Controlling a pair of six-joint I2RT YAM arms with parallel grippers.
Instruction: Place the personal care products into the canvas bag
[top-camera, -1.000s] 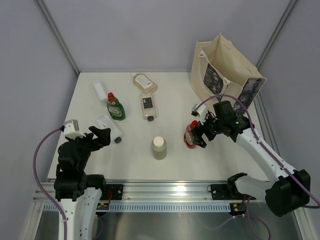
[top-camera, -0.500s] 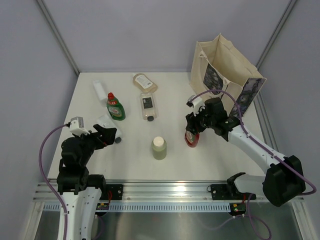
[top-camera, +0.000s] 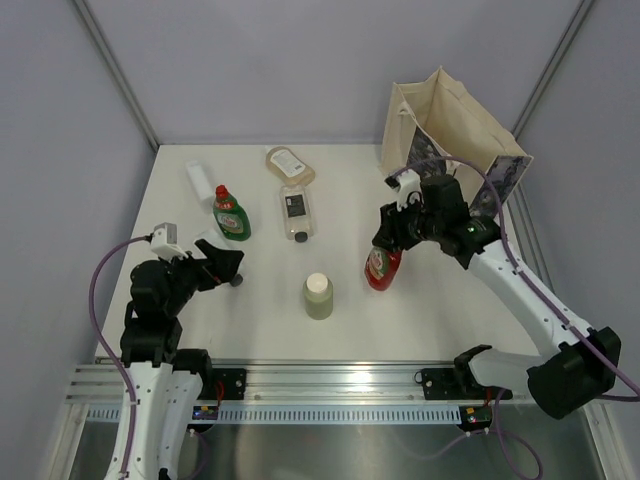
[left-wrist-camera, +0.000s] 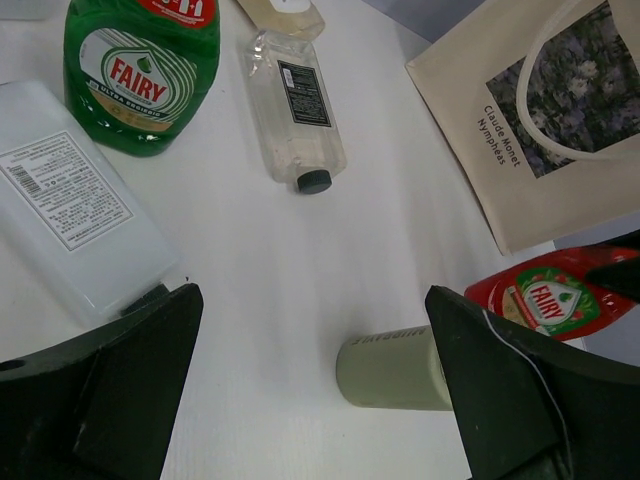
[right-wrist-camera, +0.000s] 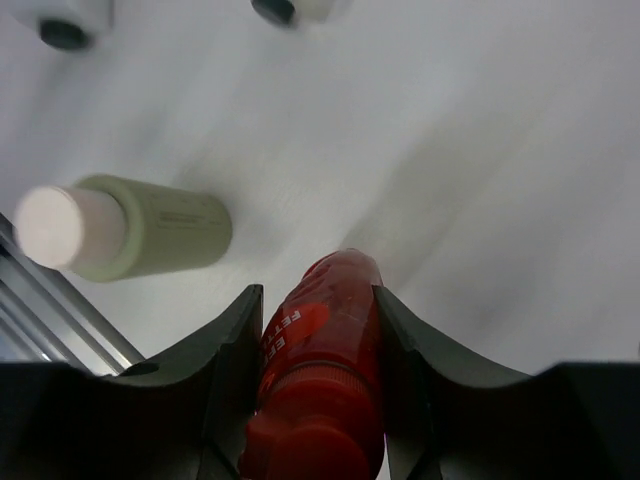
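My right gripper (top-camera: 389, 243) (right-wrist-camera: 318, 302) is shut on the neck end of the red bottle (top-camera: 382, 269) (right-wrist-camera: 338, 325), which hangs tilted below it, left of the canvas bag (top-camera: 450, 135) (left-wrist-camera: 520, 150). The bag stands upright at the back right. My left gripper (top-camera: 224, 262) (left-wrist-camera: 315, 400) is open over bare table, beside a white black-capped bottle (left-wrist-camera: 75, 210). On the table also lie a green red-capped bottle (top-camera: 231, 215) (left-wrist-camera: 142, 70), a clear bottle (top-camera: 296, 212) (left-wrist-camera: 297, 110), a beige pouch (top-camera: 288, 163) and a white tube (top-camera: 200, 180). A pale-green bottle (top-camera: 319, 296) (left-wrist-camera: 392, 372) (right-wrist-camera: 130, 228) stands upright.
Grey walls enclose the white table (top-camera: 350, 200) on three sides. A metal rail (top-camera: 330, 380) with both arm bases runs along the near edge. The bag's open mouth faces up, close to the right wall.
My right gripper has shut on the red bottle and swung up and back toward the bag with it. My left arm has edged to the right, its gripper staying open.
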